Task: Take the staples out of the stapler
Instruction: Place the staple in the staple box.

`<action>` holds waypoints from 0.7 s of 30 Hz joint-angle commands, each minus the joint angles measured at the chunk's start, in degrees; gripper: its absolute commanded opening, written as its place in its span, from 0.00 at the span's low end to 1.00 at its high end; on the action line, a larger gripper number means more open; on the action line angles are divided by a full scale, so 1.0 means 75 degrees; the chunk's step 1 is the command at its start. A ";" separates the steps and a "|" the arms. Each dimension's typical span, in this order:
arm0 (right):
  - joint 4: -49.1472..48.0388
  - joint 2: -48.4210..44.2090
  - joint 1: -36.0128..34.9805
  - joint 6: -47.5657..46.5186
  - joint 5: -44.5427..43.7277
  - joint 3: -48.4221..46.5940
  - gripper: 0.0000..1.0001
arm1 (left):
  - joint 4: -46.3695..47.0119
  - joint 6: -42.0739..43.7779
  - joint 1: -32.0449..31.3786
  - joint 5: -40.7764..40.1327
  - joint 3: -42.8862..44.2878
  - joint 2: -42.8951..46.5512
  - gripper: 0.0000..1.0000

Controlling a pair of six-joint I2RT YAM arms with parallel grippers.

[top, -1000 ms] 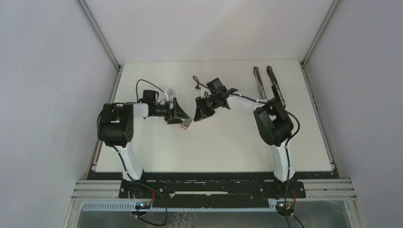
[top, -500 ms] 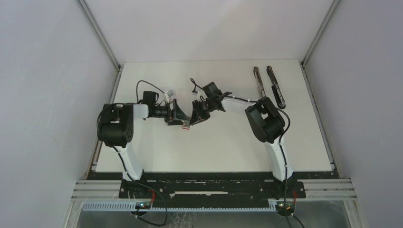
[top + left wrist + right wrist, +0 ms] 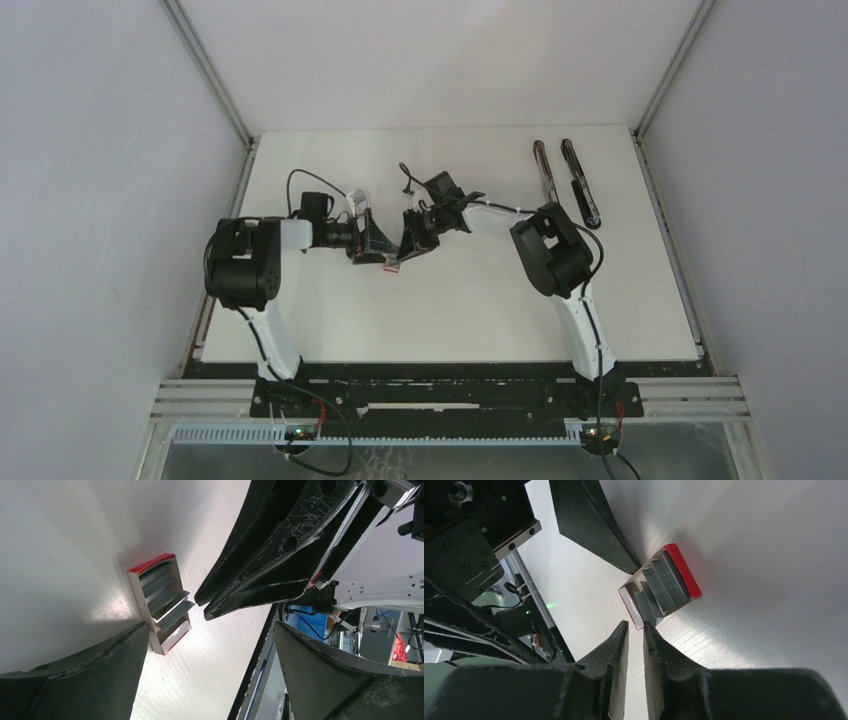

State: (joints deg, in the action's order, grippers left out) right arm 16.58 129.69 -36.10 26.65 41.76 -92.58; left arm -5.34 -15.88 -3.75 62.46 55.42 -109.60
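Several staples [image 3: 663, 587] in box [image 3: 684, 572], just before right tool [image 3: 636, 627]

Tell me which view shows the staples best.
Right wrist: the staples lie unobstructed in their box, each strip distinct. The left wrist view shows the staples too, but a left finger hides the box's corner. From the top, only the box shows, a speck.

One finger [image 3: 90, 675] of the left end effector [image 3: 211, 628] hides a corner of the small box [image 3: 152, 562].
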 commanded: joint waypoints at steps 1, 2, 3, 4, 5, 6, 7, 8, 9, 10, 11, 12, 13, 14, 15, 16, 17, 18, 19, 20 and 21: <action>-0.0063 0.0038 -0.0088 0.0051 0.0154 -0.0290 0.17 | 0.0087 0.0174 -0.0023 0.0192 -0.0159 0.0128 1.00; -0.0060 0.0049 -0.0102 0.0046 0.0140 -0.0295 0.17 | 0.0091 0.0174 -0.0020 0.0192 -0.0159 0.0135 1.00; -0.0052 0.0052 -0.0114 0.0051 0.0134 -0.0299 0.17 | 0.0097 0.0178 -0.0016 0.0192 -0.0159 0.0130 1.00; -0.0044 0.0068 -0.0135 0.0053 0.0136 -0.0301 0.17 | 0.0102 0.0173 -0.0025 0.0192 -0.0150 0.0122 1.00; -0.0043 0.0080 -0.0152 0.0045 0.0129 -0.0311 0.17 | 0.0103 0.0170 -0.0024 0.0192 -0.0158 0.0115 1.00; -0.0037 0.0095 -0.0174 0.0039 0.0134 -0.0313 0.17 | 0.0105 0.0172 -0.0026 0.0192 -0.0158 0.0117 1.00; -0.0032 0.0118 -0.0189 0.0027 0.0123 -0.0323 0.17 | 0.0103 0.0172 -0.0026 0.0201 -0.0159 0.0116 1.00; -0.0018 0.0131 -0.0210 0.0021 0.0117 -0.0335 0.17 | 0.0103 0.0172 -0.0020 0.0203 -0.0159 0.0126 1.00; -0.0016 0.0141 -0.0214 0.0022 0.0109 -0.0336 0.17 | 0.0103 0.0175 -0.0025 0.0204 -0.0159 0.0129 1.00; -0.0007 0.0148 -0.0225 0.0022 0.0114 -0.0352 0.17 | 0.0106 0.0178 -0.0026 0.0204 -0.0159 0.0129 1.00; 0.0000 0.0152 -0.0226 0.0029 0.0113 -0.0375 0.17 | 0.0104 0.0173 -0.0021 0.0204 -0.0157 0.0129 1.00; 0.0004 0.0151 -0.0216 0.0023 0.0116 -0.0388 0.17 | 0.0112 0.0172 -0.0027 0.0204 -0.0167 0.0131 1.00; 0.0011 0.0146 -0.0217 0.0029 0.0116 -0.0394 0.17 | 0.0116 0.0170 -0.0026 0.0204 -0.0170 0.0129 1.00; 0.0029 0.0146 -0.0199 0.0029 0.0114 -0.0420 0.17 | 0.0115 0.0172 -0.0027 0.0204 -0.0170 0.0129 1.00; 0.0049 0.0137 -0.0183 0.0027 0.0119 -0.0443 0.17 | 0.0115 0.0172 -0.0028 0.0204 -0.0166 0.0137 1.00; 0.0075 0.0126 -0.0162 0.0012 0.0110 -0.0477 0.17 | 0.0115 0.0173 -0.0022 0.0204 -0.0164 0.0137 1.00; 0.0088 0.0098 -0.0121 0.0008 0.0130 -0.0498 0.17 | 0.0115 0.0176 -0.0027 0.0204 -0.0168 0.0130 1.00; 0.0100 0.0055 -0.0080 0.0001 0.0141 -0.0509 0.17 | 0.0116 0.0178 -0.0019 0.0210 -0.0157 0.0129 1.00; 0.0123 -0.0002 -0.0031 -0.0016 0.0150 -0.0521 0.17 | 0.0115 0.0183 -0.0026 0.0204 -0.0155 0.0129 1.00; 0.0160 -0.0068 0.0022 -0.0043 0.0161 -0.0550 0.17 | 0.0115 0.0173 -0.0024 0.0204 -0.0152 0.0129 1.00; 0.0220 -0.0136 0.0074 -0.0100 0.0152 -0.0583 0.18 | 0.0121 0.0175 -0.0024 0.0194 -0.0148 0.0129 1.00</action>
State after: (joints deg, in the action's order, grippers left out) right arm 17.85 130.85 -36.86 26.59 42.15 -93.84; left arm -5.23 -15.86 -3.75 62.78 55.22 -109.60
